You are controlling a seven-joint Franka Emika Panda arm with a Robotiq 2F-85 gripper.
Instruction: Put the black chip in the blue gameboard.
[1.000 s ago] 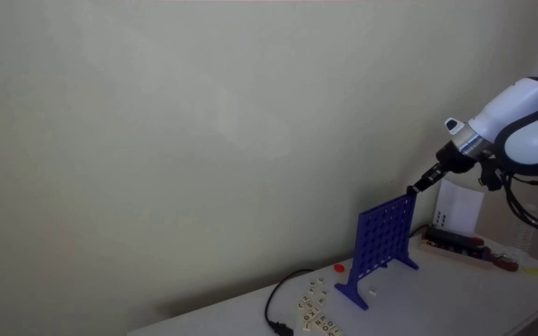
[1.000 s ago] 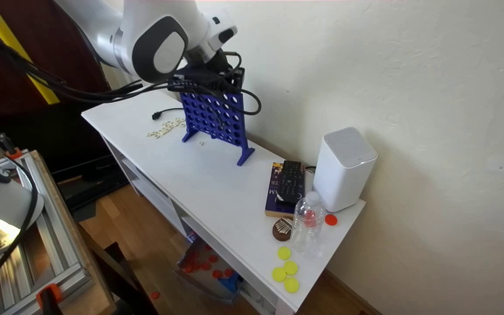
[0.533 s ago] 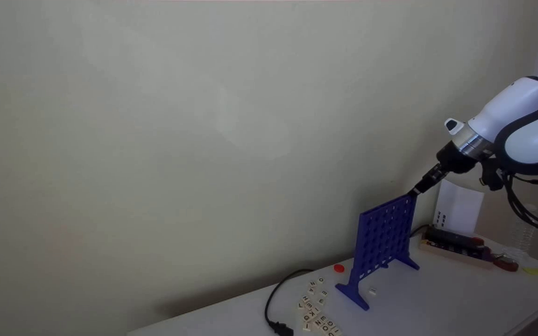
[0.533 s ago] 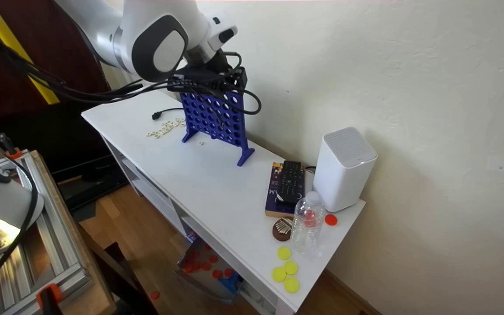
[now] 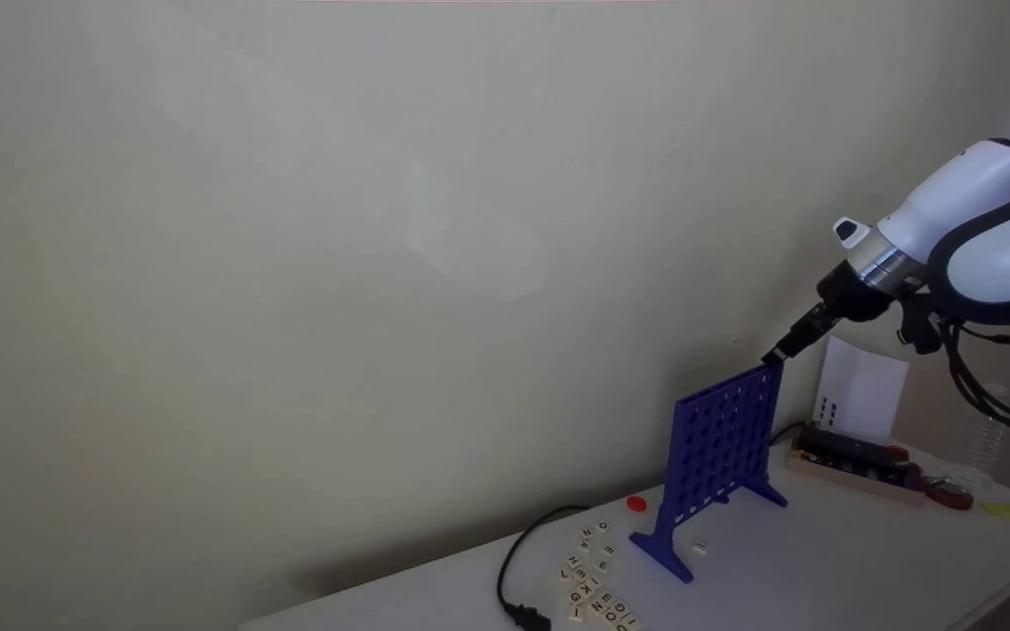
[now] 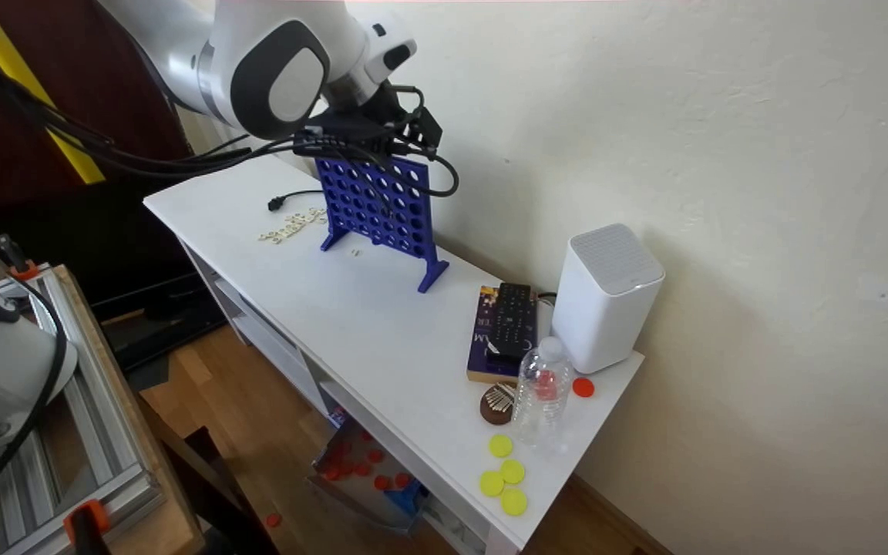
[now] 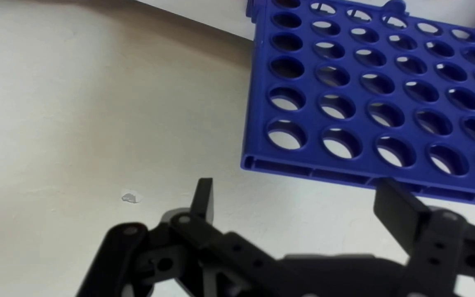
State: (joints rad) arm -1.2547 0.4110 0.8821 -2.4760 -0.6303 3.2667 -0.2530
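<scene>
Gripper point(image 7: 295, 183) is positioned near top corner of blue gameboard point(image 7: 404, 102), jaws spread wide apart; gameboard is stood upright on white table point(image 6: 394, 331); whereabouts of black chip cannot be told.

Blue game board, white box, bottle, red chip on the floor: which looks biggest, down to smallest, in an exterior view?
Largest: white box and blue game board, too alike to rank, the board partly hidden.
Next: bottle.
Smallest: red chip.

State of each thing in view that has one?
Jaws: open, holding nothing
Blue gameboard: standing upright
Black chip: can't make out
Clear bottle: upright
White box: upright
Book: closed, lying flat
Black remote: on the book
Black plug: not plugged in
Yellow chips: flat
Letter tiles: scattered
</scene>
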